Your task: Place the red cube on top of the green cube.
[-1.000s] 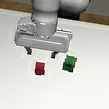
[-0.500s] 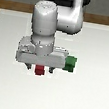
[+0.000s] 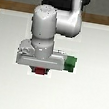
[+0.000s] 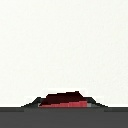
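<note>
The red cube (image 3: 39, 72) sits on the white table (image 3: 4, 88), showing just under the arm's hand in the exterior view. My gripper (image 3: 39, 68) is lowered straight over it, with the fingertips showing below the hand's body. In the wrist view the red cube (image 4: 62, 98) lies very close, with a grey fingertip (image 4: 33, 103) low on either side of it; the jaws look closed on it. The green cube (image 3: 72, 63) sits on the table to the exterior view's right of the hand, partly hidden behind it.
The arm's white body (image 3: 49, 29) rises over the table's middle. A wooden floor strip (image 3: 12, 6) runs behind the table's far edge.
The arm has come down from above the red cube until the hand sits low over it. Neither cube has moved.
</note>
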